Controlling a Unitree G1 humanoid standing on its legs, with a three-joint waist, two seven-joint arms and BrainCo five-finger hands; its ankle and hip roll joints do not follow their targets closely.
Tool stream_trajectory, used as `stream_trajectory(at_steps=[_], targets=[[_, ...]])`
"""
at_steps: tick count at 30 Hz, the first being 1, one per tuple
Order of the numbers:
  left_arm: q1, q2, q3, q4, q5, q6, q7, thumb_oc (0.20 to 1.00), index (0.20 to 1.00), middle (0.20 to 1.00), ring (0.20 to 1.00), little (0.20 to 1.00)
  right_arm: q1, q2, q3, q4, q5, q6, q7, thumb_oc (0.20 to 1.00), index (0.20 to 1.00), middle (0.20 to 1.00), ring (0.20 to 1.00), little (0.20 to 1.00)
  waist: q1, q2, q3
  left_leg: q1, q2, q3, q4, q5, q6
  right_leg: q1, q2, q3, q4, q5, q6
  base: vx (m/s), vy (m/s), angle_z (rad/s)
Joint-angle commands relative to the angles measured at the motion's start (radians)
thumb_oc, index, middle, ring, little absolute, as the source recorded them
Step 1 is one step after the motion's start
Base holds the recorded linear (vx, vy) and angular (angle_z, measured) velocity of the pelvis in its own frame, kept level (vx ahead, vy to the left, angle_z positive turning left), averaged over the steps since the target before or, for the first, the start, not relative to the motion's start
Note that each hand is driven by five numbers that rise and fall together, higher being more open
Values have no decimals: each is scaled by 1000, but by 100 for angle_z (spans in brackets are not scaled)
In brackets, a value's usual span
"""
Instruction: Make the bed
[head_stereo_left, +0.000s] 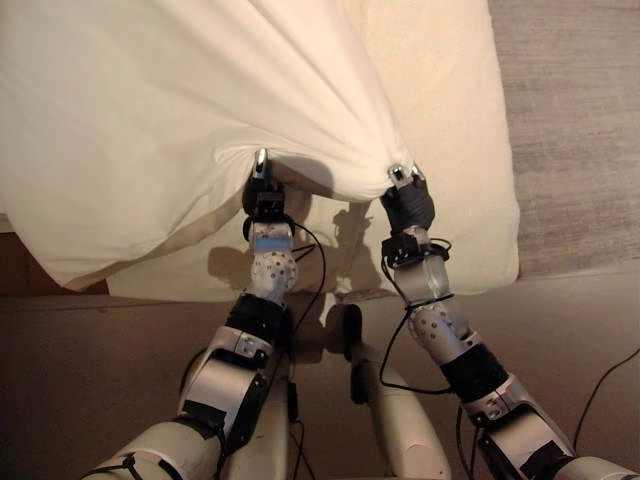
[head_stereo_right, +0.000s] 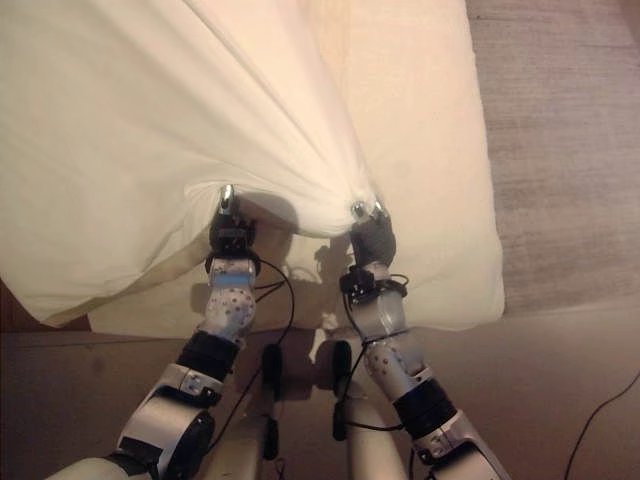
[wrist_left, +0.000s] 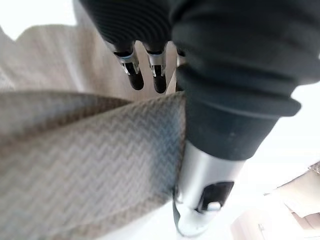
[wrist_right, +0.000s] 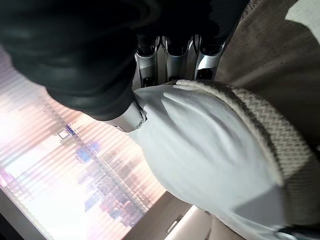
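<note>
A big cream blanket (head_stereo_left: 150, 110) is lying over the bed (head_stereo_left: 450, 130), lifted up along its near edge. The left hand (head_stereo_left: 262, 190) is starting to close on that edge. The right hand (head_stereo_left: 408, 195), just beside it, is grasping a bunch of the same edge.

Blanket (head_stereo_left: 150, 120) cut off at top and left edges, left robot hand (head_stereo_left: 262, 190) fingertips buried in its folds

Brown floor (head_stereo_left: 100, 340), grey rug (head_stereo_left: 580, 130)
</note>
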Motion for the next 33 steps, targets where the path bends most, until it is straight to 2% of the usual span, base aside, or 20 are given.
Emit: stream_trajectory(at_steps=[1,5,10,16,21,25,27,29,30,33], targets=[[-57,105,110,132,85,-24,-37,200,200,200,200,200,383,-121,-96,-69,10,-86,20,200,200,200,200,200,-68,36,-140,34,21,-6,-36,-29,-37,-53,19,-10,53,-27,54,15,18,-4],[-16,146,102,114,128,1,-64,200,200,200,200,200,407,-130,-80,-44,3,-61,63,200,200,200,200,200,-66,36,-139,39,20,-5,-35,-32,-33,-62,21,-1,67,-26,54,0,0,0],[32,153,83,73,149,7,-91,200,200,200,200,200,422,-129,-73,-1,9,-45,86,200,200,200,200,200,-61,43,-137,39,20,-9,-33,-27,-35,-56,19,-10,69,-33,50,1,-2,-1],[166,106,75,-81,162,-12,-137,200,200,200,200,200,398,-97,-78,79,9,-35,87,200,200,200,200,200,-36,49,-136,35,22,-23,-18,-27,-38,-49,14,-35,84,-42,45,-15,-28,4],[357,58,77,-230,212,-9,-184,200,200,200,200,200,341,-61,-104,141,-5,-24,69,200,200,200,200,200,7,47,-137,59,22,-40,6,-42,-42,-21,3,-65,134,-67,42,-23,-41,10],[443,49,99,-256,220,-4,-204,200,200,200,200,200,326,-42,-107,153,5,-27,72,200,200,200,200,200,26,50,-144,80,22,-54,5,-45,-44,-1,-1,-81,151,-80,36,-18,-39,16],[520,37,120,-276,228,3,-222,200,200,200,200,200,328,-32,-118,159,18,-29,79,200,200,200,200,200,47,60,-148,100,16,-78,28,-55,-52,44,-20,-113,163,-106,28,-4,-66,21],[536,33,120,-278,233,8,-230,200,200,200,200,200,328,-32,-124,164,22,-33,79,200,200,200,200,200,51,66,-149,96,10,-90,51,-59,-52,60,-33,-133,161,-106,27,-17,-26,52],[563,20,121,-266,238,18,-249,200,200,200,200,200,332,-35,-156,173,39,-45,72,200,200,200,200,200,44,76,-152,93,11,-29,136,-98,-43,105,-81,-188,158,-121,24,-26,-19,58],[588,17,124,-271,243,25,-264,200,200,200,200,200,328,-31,-151,186,59,-46,76,200,200,200,200,200,42,87,-162,104,26,-4,168,-120,-42,123,-92,-195,149,-123,23,-1,128,94]])
